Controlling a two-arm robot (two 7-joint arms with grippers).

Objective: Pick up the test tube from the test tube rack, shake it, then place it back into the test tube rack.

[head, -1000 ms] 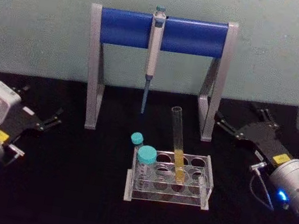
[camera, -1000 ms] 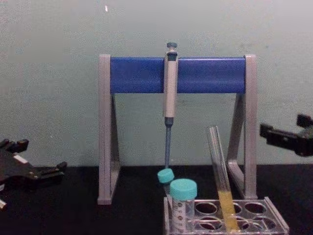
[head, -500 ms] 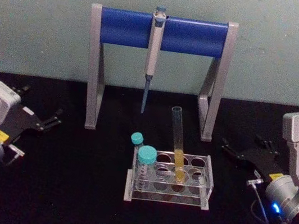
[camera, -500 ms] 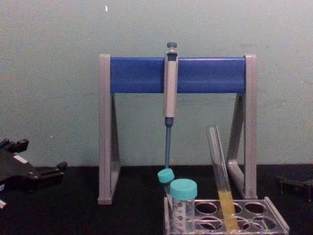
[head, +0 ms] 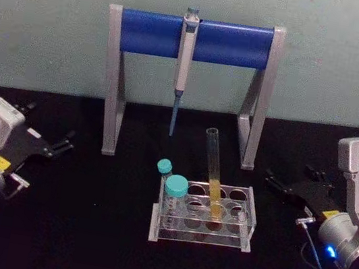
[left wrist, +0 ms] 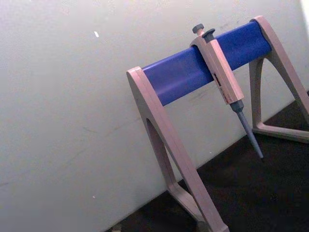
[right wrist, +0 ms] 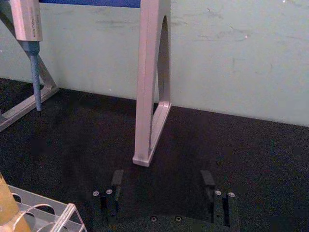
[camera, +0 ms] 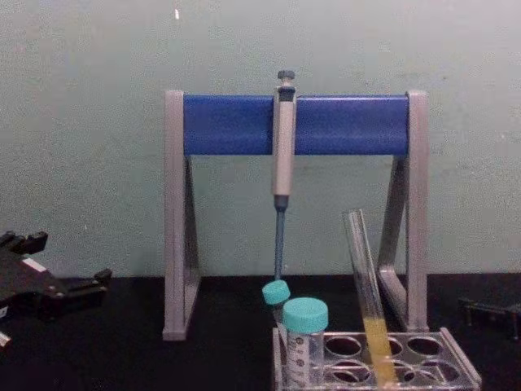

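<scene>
Head view: right claw (head: 279, 185) is the nearer one to the test tube (head: 212, 178), which lies off to its left.

Largest first: counter (head: 82, 228) carries the pipette stand (head: 193, 38) at the back and the test tube rack (head: 204, 215) in front of it, mid-counter. Tube stands in a back-row hole, long axis near upright with its mouth leaning slightly left and back, yellow liquid down low. Right claw sits low just right of the rack, fingers (right wrist: 116, 179) spread and holding nothing, pointing toward the stand's right leg. Left claw (head: 62, 144) is parked well apart on the far left, released too. My read: a sideways approach from the right, gripping above the liquid.
</scene>
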